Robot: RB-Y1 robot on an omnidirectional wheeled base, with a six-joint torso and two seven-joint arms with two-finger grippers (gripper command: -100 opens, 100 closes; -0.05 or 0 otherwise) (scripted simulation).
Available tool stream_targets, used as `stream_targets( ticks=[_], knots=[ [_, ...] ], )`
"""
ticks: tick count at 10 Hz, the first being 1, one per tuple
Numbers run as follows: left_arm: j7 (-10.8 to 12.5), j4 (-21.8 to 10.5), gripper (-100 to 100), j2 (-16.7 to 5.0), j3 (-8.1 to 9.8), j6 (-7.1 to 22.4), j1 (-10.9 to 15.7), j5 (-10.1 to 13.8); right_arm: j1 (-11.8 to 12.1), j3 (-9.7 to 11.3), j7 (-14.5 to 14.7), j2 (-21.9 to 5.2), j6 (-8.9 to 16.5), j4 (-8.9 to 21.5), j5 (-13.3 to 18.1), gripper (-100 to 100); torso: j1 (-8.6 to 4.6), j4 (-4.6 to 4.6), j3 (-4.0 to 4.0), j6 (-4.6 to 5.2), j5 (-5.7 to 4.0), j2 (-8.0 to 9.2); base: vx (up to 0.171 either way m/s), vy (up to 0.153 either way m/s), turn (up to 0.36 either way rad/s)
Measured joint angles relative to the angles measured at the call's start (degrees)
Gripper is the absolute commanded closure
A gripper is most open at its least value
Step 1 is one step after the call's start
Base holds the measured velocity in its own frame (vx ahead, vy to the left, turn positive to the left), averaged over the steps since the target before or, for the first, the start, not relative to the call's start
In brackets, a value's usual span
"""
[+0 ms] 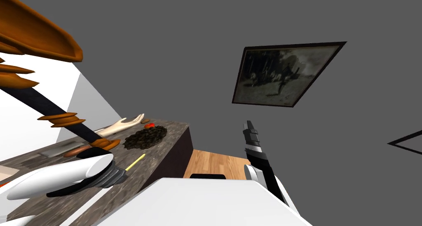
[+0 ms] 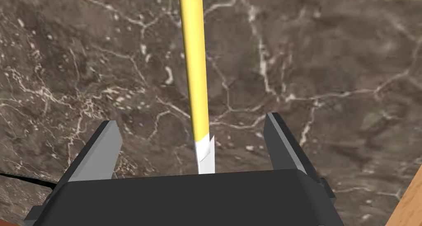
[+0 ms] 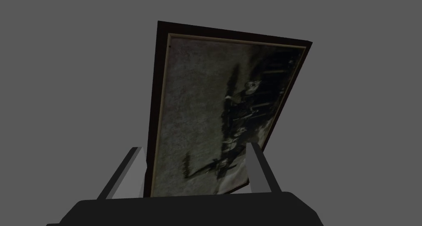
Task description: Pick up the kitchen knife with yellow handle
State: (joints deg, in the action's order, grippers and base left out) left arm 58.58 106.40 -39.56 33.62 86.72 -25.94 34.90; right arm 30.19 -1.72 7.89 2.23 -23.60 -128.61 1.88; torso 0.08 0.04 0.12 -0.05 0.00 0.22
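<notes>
The knife lies flat on a dark marble counter (image 2: 329,71). Its long yellow handle (image 2: 193,62) runs away from my left gripper (image 2: 190,130), and a short white stretch of blade (image 2: 205,157) shows just above the gripper's body. The left gripper is open, one finger on each side of the knife where handle meets blade, with clear gaps to both. In the head view the yellow handle (image 1: 135,162) pokes out past the left gripper (image 1: 119,174) near the counter's front edge. My right gripper (image 1: 248,130) is raised to the right of the counter, its fingers (image 3: 257,163) open with nothing between them.
On the counter (image 1: 165,149) beyond the knife lie a dark heap (image 1: 145,137), a small red item (image 1: 149,125), a pale hand-shaped object (image 1: 121,125) and a brown-and-black stand (image 1: 53,110). Wooden floor (image 1: 214,163) shows past the counter's end.
</notes>
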Motion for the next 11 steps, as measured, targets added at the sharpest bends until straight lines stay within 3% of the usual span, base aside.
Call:
stream_targets(
  ticks=[4, 5, 6, 11],
  knots=[
    [0.0, 0.0, 100, 0.0, -0.01, 0.0, 0.0, 0.0, 0.0, 0.0, 0.0, 0.0, 0.0, 0.0, 0.0, 0, 0.10, -0.06, -0.14, 0.00, 0.05, -0.23, 0.000, 0.000, 0.000],
    [0.0, 0.0, 0, 0.0, -0.01, 0.0, 0.0, 0.0, 0.0, 0.0, 0.0, 0.0, 0.0, 0.0, 0.0, 0, 0.10, -0.06, -0.14, 0.00, 0.05, -0.23, 0.000, 0.000, 0.000],
    [0.0, 0.0, 100, 0.0, -0.01, 0.0, 0.0, 0.0, 0.0, 0.0, 0.0, 0.0, 0.0, 0.0, 0.0, 0, 0.10, -0.06, -0.14, 0.00, 0.06, -0.24, 0.067, 0.013, 0.217],
    [-0.4, 7.3, 100, 0.4, -0.37, 1.5, -3.3, 1.7, 0.0, 0.0, 0.0, 0.0, 0.0, 0.0, 0.0, 0, 0.11, -0.15, -0.38, -0.03, 0.05, -0.64, 0.114, 0.014, 0.197]
  ],
)
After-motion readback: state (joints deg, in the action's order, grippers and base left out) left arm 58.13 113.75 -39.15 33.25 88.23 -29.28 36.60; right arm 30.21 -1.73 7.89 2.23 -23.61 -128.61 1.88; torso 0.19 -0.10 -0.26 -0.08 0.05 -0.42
